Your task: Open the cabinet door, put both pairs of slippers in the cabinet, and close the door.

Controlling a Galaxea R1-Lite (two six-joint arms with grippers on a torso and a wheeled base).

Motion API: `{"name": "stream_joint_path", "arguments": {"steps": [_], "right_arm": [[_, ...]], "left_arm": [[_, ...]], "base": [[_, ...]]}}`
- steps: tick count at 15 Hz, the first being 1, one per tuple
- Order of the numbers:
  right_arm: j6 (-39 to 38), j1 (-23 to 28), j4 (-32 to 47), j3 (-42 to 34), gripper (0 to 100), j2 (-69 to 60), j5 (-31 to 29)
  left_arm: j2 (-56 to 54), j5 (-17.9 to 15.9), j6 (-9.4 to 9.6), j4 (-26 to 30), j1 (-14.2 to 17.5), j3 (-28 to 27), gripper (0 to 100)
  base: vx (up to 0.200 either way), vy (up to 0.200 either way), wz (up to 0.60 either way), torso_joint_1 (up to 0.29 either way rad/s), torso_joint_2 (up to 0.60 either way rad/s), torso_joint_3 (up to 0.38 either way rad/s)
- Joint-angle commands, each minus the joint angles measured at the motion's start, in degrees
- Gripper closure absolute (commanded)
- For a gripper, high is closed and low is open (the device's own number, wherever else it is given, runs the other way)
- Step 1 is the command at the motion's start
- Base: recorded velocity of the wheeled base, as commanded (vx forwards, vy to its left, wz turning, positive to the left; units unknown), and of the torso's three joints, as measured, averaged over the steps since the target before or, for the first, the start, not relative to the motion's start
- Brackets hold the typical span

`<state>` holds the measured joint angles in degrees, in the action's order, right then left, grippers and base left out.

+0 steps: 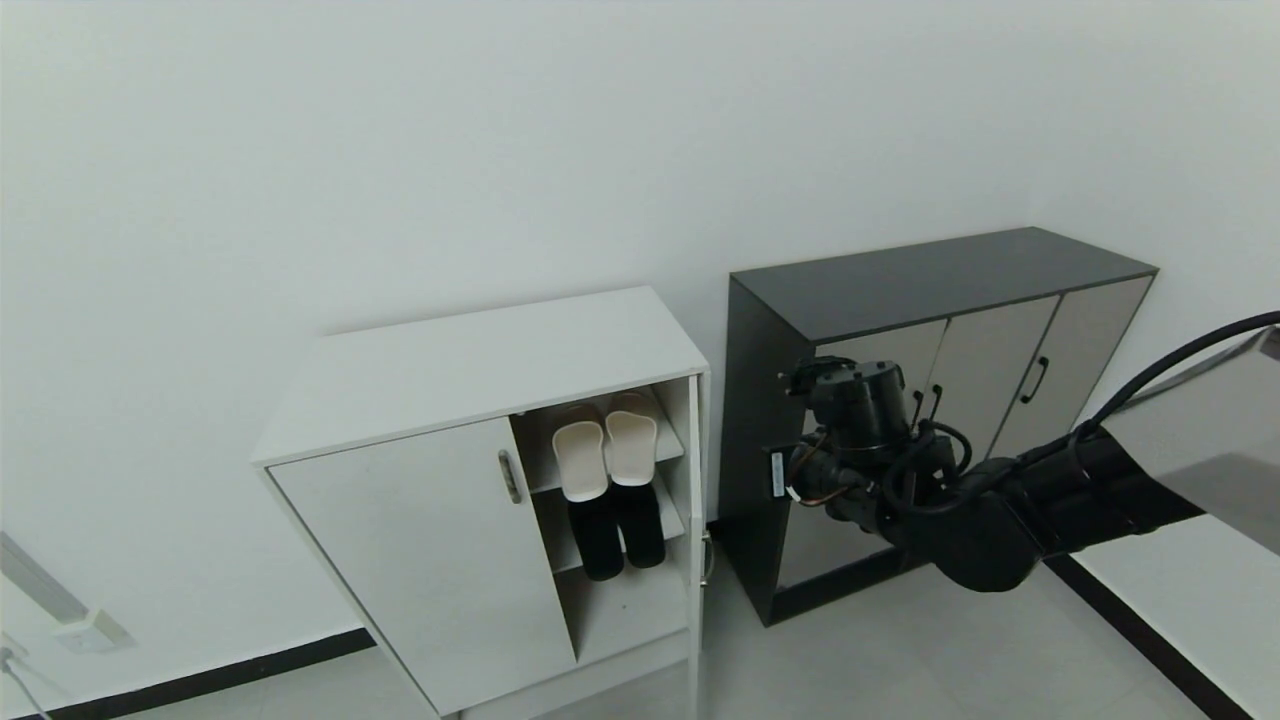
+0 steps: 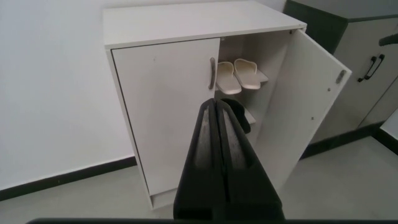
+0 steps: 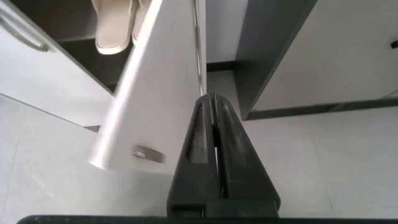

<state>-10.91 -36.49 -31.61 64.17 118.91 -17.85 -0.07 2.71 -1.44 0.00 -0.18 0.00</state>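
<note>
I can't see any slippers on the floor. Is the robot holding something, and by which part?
Nothing. The left gripper and right gripper are both shut and empty. The white slippers and black slippers sit on shelves in the cabinet.

At the white cabinet [image 1: 480, 360], left door [image 1: 420, 550] is shut and blocks that half. The right door [image 2: 313, 99] is swung open, so way in is from the near side, right half only. Inside, top shelf [image 1: 668, 437] taken by white slippers [image 1: 605, 450], mid shelf [image 1: 672, 524] by black slippers [image 1: 618, 530]; free room on bottom shelf [image 1: 625, 605] under them. Open door stands btwn opening and dark cabinet [image 1: 770, 430] on the right; gap there looks narrow, hard to judge. In front, floor [image 1: 850, 660] open.
</note>
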Motion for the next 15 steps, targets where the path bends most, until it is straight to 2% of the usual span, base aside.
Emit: {"name": "stream_joint_path", "arguments": {"steps": [1, 2, 10, 12, 15], "right_arm": [[0.10, -0.08, -0.56, -1.42, 100, -0.78, 0.01], [0.10, -0.08, -0.56, -1.51, 100, -0.78, -0.08], [0.01, -0.16, -0.65, -1.86, 100, -0.52, 1.41], [0.63, 0.19, -0.56, -1.94, 100, -0.52, 1.50], [1.51, 0.98, -1.52, -2.47, 100, -1.05, 5.54]], "left_arm": [[0.07, 0.02, 0.03, 0.00, 0.01, 0.00, 100], [0.07, 0.02, -0.06, 0.00, 0.01, 0.00, 100], [0.07, 0.02, 0.03, 0.00, 0.01, 0.00, 100], [0.07, 0.02, -0.06, 0.00, 0.01, 0.00, 100], [0.07, 0.02, -0.06, 0.00, 0.01, 0.00, 100]], "base": [[0.000, 0.000, 0.00, 0.000, 0.00, 0.000], [0.000, 0.000, 0.00, 0.000, 0.00, 0.000], [0.000, 0.000, 0.60, 0.001, 0.00, 0.003], [0.000, 0.000, 0.00, 0.000, 0.00, 0.000], [0.000, 0.000, 0.00, 0.000, 0.00, 0.000]]}}
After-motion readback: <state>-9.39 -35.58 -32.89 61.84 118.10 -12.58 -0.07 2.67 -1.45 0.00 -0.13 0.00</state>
